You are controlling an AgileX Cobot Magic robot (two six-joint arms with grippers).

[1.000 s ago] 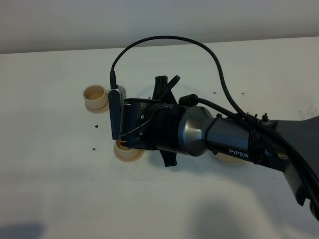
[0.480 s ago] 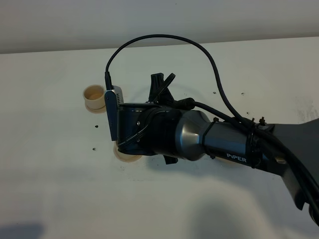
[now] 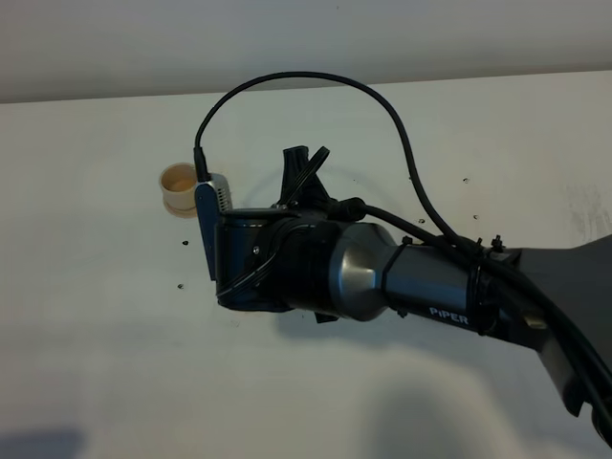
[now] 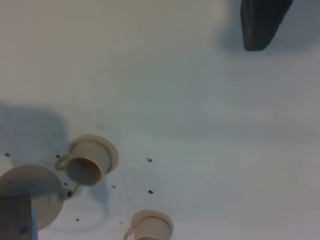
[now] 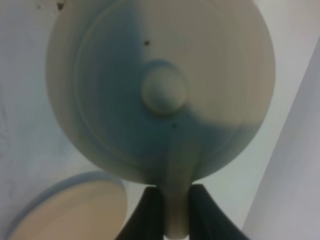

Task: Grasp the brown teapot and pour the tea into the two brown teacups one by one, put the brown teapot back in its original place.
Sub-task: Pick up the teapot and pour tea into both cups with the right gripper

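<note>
My right gripper is shut on the loop handle of the brown teapot, which I see from above with its knobbed lid. In the exterior view my right arm reaches across to the left and hides the teapot and one cup. One brown teacup stands on its saucer behind the arm. The left wrist view shows both teacups and the teapot close beside the first cup. A flat pale tan disc lies below the teapot, perhaps its saucer. A dark piece may be a left finger.
A black cable loops above the right arm. Small dark specks dot the white table. The table's back edge meets a pale wall.
My right arm has moved left and toward the table's front with the teapot. It now covers the near cup, which showed under the wrist before.
</note>
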